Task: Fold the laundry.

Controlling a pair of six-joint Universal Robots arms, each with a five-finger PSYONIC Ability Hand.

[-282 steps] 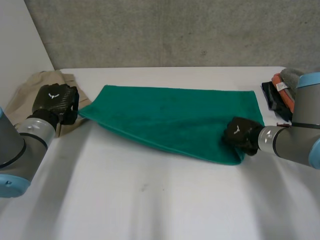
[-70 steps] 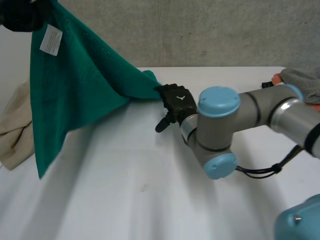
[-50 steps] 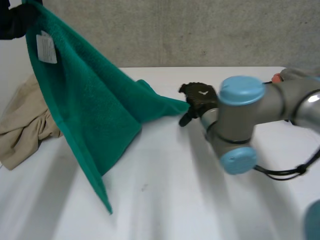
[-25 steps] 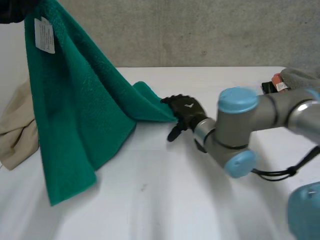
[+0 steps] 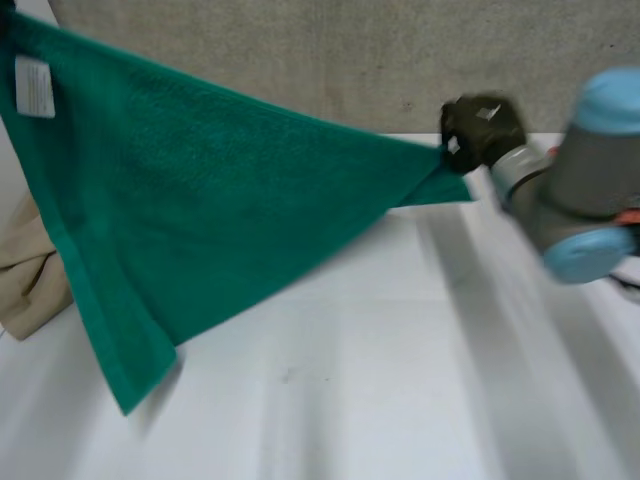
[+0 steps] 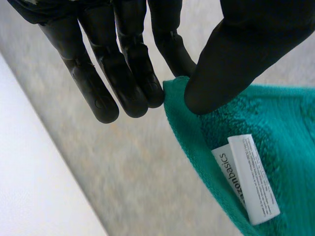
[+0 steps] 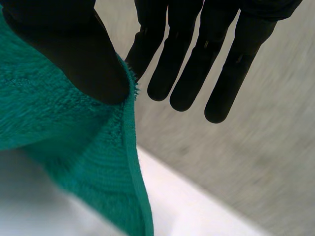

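Note:
A green towel (image 5: 200,190) hangs spread in the air above the white table (image 5: 400,380). Its white label (image 5: 33,85) is near the high left corner, and a loose corner (image 5: 127,400) droops toward the table. My left hand (image 6: 123,69) pinches the labelled corner of the towel (image 6: 275,142) between thumb (image 6: 231,59) and fingers, beside the label (image 6: 248,179). My right hand (image 5: 480,128) holds the opposite corner up at the right. In its wrist view the thumb (image 7: 74,49) presses the towel's edge (image 7: 59,123) against the fingers (image 7: 197,59).
A crumpled beige garment (image 5: 25,285) lies on the table at the far left, partly behind the hanging towel. My right arm (image 5: 585,180) reaches in from the right. A grey wall (image 5: 350,50) stands behind the table.
My right hand has shut on the towel's corner and swung it up and to the right off the table. The towel now stretches between both hands. The left hand stays high.

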